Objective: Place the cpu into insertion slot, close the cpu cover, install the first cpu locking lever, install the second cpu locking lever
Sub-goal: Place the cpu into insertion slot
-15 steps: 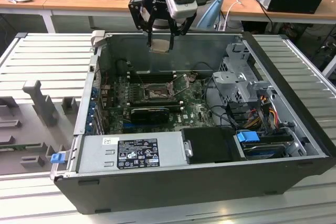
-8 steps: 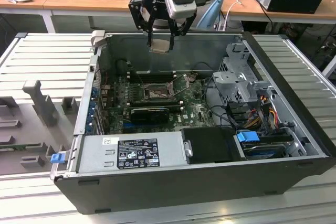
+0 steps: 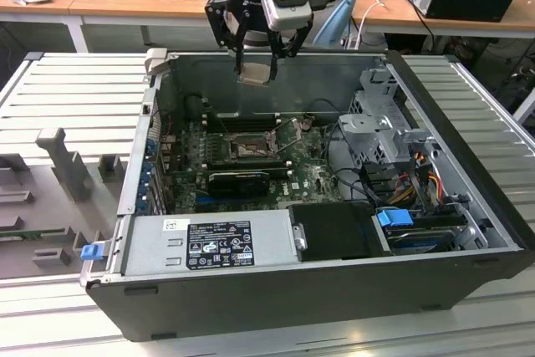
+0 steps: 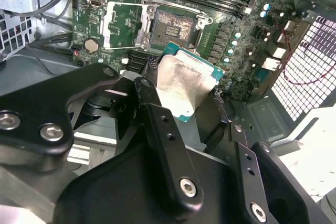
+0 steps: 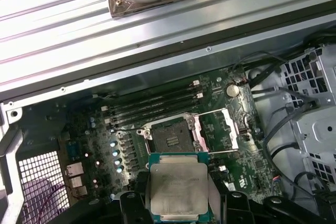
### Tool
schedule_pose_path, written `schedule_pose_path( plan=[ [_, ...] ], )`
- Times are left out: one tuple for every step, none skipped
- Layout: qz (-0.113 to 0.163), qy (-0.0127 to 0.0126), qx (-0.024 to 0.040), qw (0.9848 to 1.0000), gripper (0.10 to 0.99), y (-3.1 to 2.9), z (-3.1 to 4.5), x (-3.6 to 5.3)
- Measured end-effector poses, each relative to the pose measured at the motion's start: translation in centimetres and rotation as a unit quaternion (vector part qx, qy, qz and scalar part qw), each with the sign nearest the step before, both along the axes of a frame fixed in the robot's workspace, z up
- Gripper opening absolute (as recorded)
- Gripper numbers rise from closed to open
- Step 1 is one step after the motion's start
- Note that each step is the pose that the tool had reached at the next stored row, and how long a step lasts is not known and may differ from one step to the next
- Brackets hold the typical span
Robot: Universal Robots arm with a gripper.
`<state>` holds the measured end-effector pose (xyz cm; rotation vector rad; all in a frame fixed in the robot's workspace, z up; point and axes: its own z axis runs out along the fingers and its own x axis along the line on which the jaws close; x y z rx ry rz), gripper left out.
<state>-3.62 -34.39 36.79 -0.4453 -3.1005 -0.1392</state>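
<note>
a: where was the cpu at that moment?

b: it was in the pincer (image 3: 256,66). the black fingers (image 4: 157,124) were clamped on opposite edges of the cpu (image 3: 255,74). in both wrist views the cpu (image 5: 178,190) showed its dull silver top with a thin green rim around it.

a: and where was it relative to the computer?

b: in the exterior view it hung above the open computer case (image 3: 292,298), close to the far wall. it was well above the motherboard (image 3: 318,177) and apart from the insertion slot (image 3: 248,150).

a: how did the slot look?

b: in the first wrist view the insertion slot (image 5: 170,139) had its tan contact field exposed inside the black frame. the cpu cover (image 5: 218,129) was swung open and lay just beside the slot, with green board showing through its square window. the second wrist view showed the same, the slot (image 4: 173,24) bare and the cover (image 4: 123,22) folded out next to it. there the cpu (image 4: 184,82) sat between the fingers, nearer the camera than the slot.

a: what else was around?

b: long black memory slots (image 5: 157,100) ran alongside the socket, and a round coin cell (image 5: 232,90) sat near the cover. in the exterior view a grey power supply (image 3: 209,244) lay along the near wall. a metal drive cage (image 3: 380,123) stood at the exterior view's right. the case rested on a ribbed metal worktop (image 3: 67,98).
</note>
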Motion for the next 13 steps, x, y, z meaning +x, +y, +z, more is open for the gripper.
schedule_pose_path(
  plan=[
    [-0.001,0.0000,0.0000,1.0000,0.529,0.00,-0.01,0.00],
    [-0.004,0.0000,-0.0002,1.0000,0.529,0.00,-0.01,0.00],
    [-0.006,0.0000,-0.0002,1.0000,0.529,0.00,-0.02,0.00],
    [-0.007,0.0000,-0.0002,1.0000,0.529,0.00,-0.02,0.00],
    [-0.009,0.0000,-0.0002,1.0000,0.529,0.00,-0.02,0.00],
    [-0.010,0.0000,-0.0003,1.0000,0.529,0.00,-0.03,0.00],
    [-0.011,0.0000,-0.0003,0.9999,0.529,0.00,-0.03,0.00],
    [-0.012,0.0000,-0.0003,0.9999,0.529,0.00,-0.04,0.00],
    [-0.013,0.0000,-0.0003,0.9999,0.529,0.00,-0.04,0.00],
    [-0.014,0.0000,-0.0003,0.9999,0.529,0.00,-0.05,0.00],
    [-0.016,0.0000,-0.0003,0.9999,0.529,0.00,-0.05,0.00],
    [-0.018,0.0000,-0.0004,0.9998,0.529,0.00,-0.06,0.00],
    [-0.020,0.0000,-0.0004,0.9998,0.529,0.00,-0.06,0.00]
  ],
)
